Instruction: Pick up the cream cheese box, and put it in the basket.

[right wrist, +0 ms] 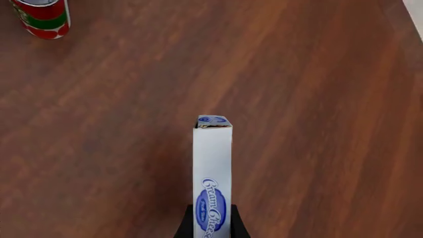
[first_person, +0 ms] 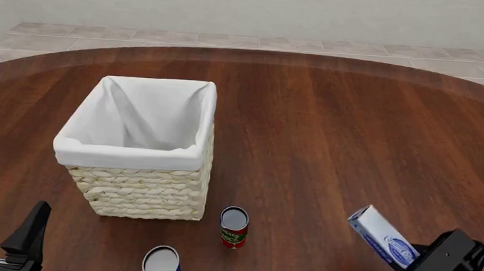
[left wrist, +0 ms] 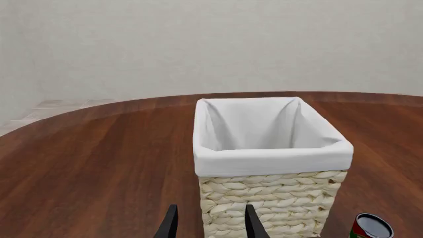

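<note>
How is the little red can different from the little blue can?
The red can has a red wrapper with a green band; the blue can has a blue one. The red can stands in full view near the basket's front corner; the blue can stands nearer the arms and is cut off by the picture's bottom edge. Both stand upright on the table, look about the same size, and have shiny grey tops.

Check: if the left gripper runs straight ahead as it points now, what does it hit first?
Most likely the basket: in the wrist view the open left gripper points at its woven near wall, toward one corner. Depth is unclear, but nothing shows between them.
</note>
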{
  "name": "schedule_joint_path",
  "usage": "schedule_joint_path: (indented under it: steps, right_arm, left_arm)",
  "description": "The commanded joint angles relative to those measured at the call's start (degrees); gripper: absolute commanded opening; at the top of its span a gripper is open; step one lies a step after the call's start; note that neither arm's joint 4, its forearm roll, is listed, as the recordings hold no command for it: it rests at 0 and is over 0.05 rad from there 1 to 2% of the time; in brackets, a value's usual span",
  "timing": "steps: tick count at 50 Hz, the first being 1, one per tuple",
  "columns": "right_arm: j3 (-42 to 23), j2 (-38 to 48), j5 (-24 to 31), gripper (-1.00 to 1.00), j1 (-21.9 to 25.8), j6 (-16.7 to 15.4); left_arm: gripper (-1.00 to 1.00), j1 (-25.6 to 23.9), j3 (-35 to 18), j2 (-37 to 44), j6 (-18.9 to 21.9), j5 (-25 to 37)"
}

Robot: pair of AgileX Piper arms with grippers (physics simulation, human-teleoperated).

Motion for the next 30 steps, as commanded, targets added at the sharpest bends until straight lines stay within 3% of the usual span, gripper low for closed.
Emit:
schedule_joint_path:
  steps: [1,30]
  right_arm:
    - [-2.47,-1.56,0.94,-1.00,0.82,1.61]
    - [-8.41,2.90,-2.85,-1.00,4.58,2.79]
  left_arm:
    - [1.00,-0.12,0.00,-0.15,0.18,0.12]
    - [1.00,-0.29,0.06,0.63,0.35,-0.28]
